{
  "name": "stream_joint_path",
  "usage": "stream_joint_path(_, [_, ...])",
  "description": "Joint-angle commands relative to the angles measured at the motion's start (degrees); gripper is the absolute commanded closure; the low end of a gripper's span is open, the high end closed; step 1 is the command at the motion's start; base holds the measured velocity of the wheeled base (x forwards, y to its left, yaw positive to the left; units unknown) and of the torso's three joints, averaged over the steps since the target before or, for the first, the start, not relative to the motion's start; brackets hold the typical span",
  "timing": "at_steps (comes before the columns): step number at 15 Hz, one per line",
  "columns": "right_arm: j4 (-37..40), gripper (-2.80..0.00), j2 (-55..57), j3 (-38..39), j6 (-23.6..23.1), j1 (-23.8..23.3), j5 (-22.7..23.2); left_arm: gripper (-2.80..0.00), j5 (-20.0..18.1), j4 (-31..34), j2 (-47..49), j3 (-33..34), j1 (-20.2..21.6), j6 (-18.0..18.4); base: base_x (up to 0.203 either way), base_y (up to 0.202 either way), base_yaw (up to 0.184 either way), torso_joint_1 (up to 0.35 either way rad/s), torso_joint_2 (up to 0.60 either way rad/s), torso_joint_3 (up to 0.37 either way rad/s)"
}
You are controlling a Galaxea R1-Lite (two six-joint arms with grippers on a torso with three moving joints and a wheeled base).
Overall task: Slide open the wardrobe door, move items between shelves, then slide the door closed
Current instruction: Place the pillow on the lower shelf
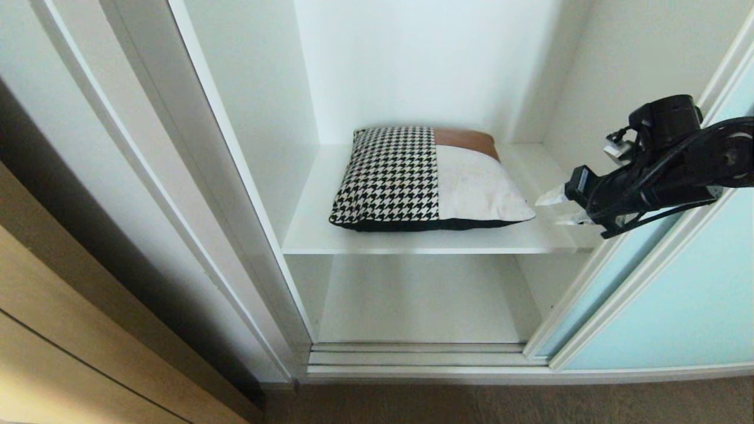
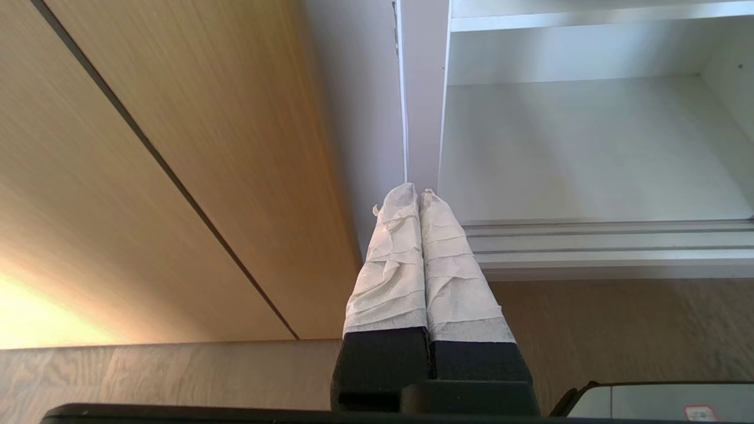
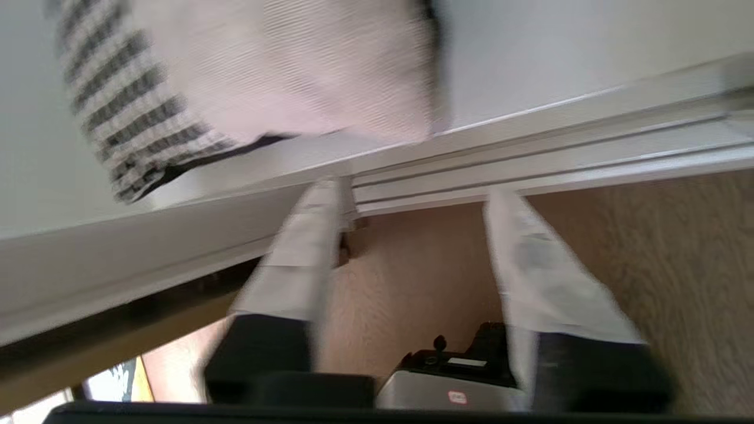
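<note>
One cushion [image 1: 433, 178] lies flat on the upper white shelf [image 1: 312, 232] at the centre of the head view, houndstooth half to the left, brown patch over cream patch to the right. No brand or writing can be read on it; a small red-marked label on the robot's base at the bottom of the right wrist view is too small to read. The right gripper [image 1: 562, 207] reaches in from the right edge of the head view, arm roughly level, its taped fingers [image 3: 306, 253] spread apart and empty, tips just beside the cushion's right corner. Behind the arm, the sliding door [image 1: 665, 306] stands pushed to the right. The left gripper [image 2: 419, 197] is held well above the floor [image 2: 618, 330], pointing at the wardrobe's left post, its fingers pressed together on nothing.
</note>
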Motion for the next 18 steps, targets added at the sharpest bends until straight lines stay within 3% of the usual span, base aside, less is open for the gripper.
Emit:
stream_joint_path(1, [-0.1,-2.8,2.6,0.0,-0.9,-0.9,1.2,0.0,0.0,0.0,0.1,0.1,0.0,0.0,0.0,0.0,0.0,0.0,0.0,0.0])
stream_joint_path(9, [-0.1,-2.8,12.5,-10.7,-1.7,-5.6,18.6,0.0,0.0,0.0,0.1,0.1,0.0,0.0,0.0,0.0,0.0,0.0,0.0,0.0])
stream_joint_path(13, [-2.9,-2.8,19.0,-15.3,-1.5,-5.7,20.5,0.0,0.0,-0.1,0.1,0.1,0.0,0.0,0.0,0.0,0.0,0.0,0.0,0.0])
stream_joint_path(18, [-4.1,-2.8,16.8,-13.5,0.0,-5.5,22.4,0.0,0.0,-0.1,0.1,0.1,0.0,0.0,0.0,0.0,0.0,0.0,0.0,0.0])
